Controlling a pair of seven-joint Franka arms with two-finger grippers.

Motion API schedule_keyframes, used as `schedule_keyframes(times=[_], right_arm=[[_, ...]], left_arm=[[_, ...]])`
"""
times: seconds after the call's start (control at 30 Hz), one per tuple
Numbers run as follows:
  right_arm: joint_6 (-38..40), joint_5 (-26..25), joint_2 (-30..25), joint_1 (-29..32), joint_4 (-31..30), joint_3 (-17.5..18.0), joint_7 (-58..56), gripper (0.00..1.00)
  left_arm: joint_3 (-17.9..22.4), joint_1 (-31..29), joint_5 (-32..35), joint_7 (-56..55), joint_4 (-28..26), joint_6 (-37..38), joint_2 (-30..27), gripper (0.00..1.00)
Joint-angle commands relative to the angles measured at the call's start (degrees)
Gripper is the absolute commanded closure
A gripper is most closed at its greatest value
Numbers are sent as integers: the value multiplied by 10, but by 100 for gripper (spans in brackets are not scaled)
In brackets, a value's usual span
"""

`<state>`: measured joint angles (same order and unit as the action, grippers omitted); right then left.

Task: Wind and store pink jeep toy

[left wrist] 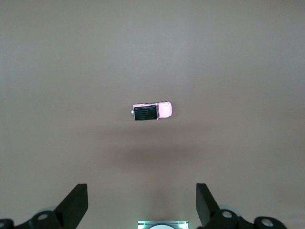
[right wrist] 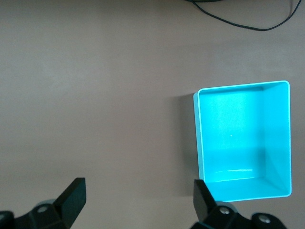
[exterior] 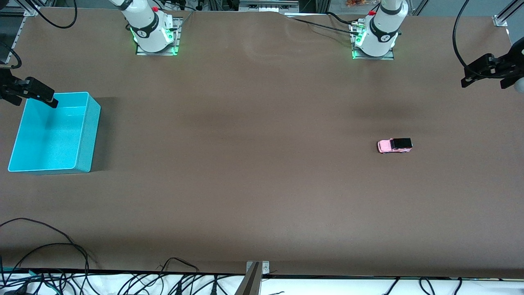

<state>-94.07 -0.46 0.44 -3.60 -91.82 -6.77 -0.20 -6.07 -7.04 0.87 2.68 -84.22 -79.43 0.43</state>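
The pink jeep toy (exterior: 394,145), tiny, with a black roof, stands on the brown table toward the left arm's end. It also shows in the left wrist view (left wrist: 151,111). My left gripper (exterior: 477,73) hangs high near that end of the table, open and empty (left wrist: 141,191), apart from the jeep. The turquoise bin (exterior: 49,135) sits empty at the right arm's end and also shows in the right wrist view (right wrist: 243,143). My right gripper (exterior: 41,93) hovers over the bin's rim on the side toward the robot bases, open and empty (right wrist: 138,186).
The two arm bases (exterior: 153,32) (exterior: 374,39) stand at the table's edge farthest from the front camera. Black cables (exterior: 49,254) lie along the edge nearest that camera. A cable (right wrist: 238,21) crosses the table in the right wrist view.
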Motion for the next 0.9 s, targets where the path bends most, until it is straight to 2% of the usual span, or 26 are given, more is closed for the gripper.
schedule_keyframes(times=[0.0, 0.1, 0.3, 0.43, 0.7, 0.87], right_arm=[[6, 5, 6, 3, 15, 2, -2, 0], [6, 5, 5, 3, 15, 2, -3, 0], [6, 5, 6, 3, 15, 2, -3, 0], [6, 5, 6, 4, 15, 1, -3, 0], [6, 5, 5, 4, 15, 1, -3, 0], [6, 5, 6, 4, 15, 1, -3, 0]], left_arm=[[-1, 1, -14, 7, 13, -4, 28, 0], [-3, -2, -17, 7, 3, -26, 34, 0], [-3, -7, -18, 7, -128, -157, -2, 0], [-3, -8, -18, 7, -186, -223, -14, 0], [-3, -8, -17, 7, -250, -271, -15, 0], [-3, -6, -13, 9, -280, -274, -13, 0]])
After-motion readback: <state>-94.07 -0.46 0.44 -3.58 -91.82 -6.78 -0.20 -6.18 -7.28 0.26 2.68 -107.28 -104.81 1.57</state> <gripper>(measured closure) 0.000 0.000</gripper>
